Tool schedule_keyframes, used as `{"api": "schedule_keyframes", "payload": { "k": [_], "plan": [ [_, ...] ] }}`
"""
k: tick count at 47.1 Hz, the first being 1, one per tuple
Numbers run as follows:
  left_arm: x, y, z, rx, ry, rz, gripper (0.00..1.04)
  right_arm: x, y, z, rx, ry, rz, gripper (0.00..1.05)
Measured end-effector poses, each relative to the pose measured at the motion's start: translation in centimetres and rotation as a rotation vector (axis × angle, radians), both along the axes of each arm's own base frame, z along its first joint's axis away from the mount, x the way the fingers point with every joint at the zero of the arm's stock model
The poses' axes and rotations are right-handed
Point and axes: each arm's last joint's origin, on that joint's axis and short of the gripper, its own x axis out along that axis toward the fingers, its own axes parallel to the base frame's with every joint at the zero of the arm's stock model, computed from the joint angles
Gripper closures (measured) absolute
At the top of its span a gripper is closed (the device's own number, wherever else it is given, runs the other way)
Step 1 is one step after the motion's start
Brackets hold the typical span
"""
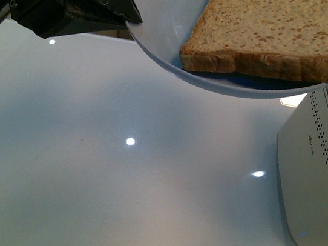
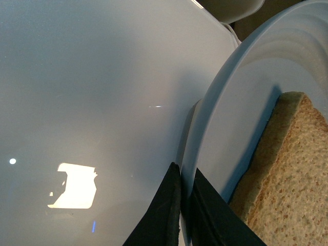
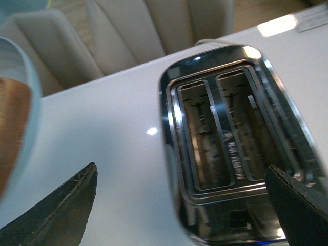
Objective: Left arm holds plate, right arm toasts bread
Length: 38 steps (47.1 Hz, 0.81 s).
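Front: left gripper (image 1: pixel 132 16) clamped on the plate (image 1: pixel 161 12) rim, bread (image 1: pixel 275 28) on it beside the jaws, toaster (image 1: pixel 315 181) lower right; left wrist: jaws pinch the rim, bread just inside; right wrist: right gripper (image 3: pixel 180 171) spread wide, empty, over the toaster slots, bread off to one side.

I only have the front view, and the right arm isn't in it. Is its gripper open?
Observer: Yes. In the right wrist view the right gripper is wide open, holding nothing, facing the top of the toaster.
Operator: Anything in the slots?
Observer: No, both slots look empty.
Operator: How is the plate gripped?
Observer: In the left wrist view the left gripper pinches the rim of the plate, one finger on each side; the bread lies just inside.
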Motion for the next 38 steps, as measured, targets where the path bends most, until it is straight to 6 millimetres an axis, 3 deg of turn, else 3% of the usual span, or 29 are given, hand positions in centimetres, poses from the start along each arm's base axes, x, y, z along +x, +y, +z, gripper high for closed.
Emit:
{"api": "schedule_keyframes", "payload": {
  "k": [14,38],
  "plan": [
    [0.0,0.0,0.0,0.0,0.0,0.0,1.02,2.1,2.1,1.5,0.371,-0.016,0.085,0.09],
    [0.0,0.0,0.0,0.0,0.0,0.0,1.02,4.3,4.7,0.9,0.581,0.035,0.12,0.09]
  ]
}}
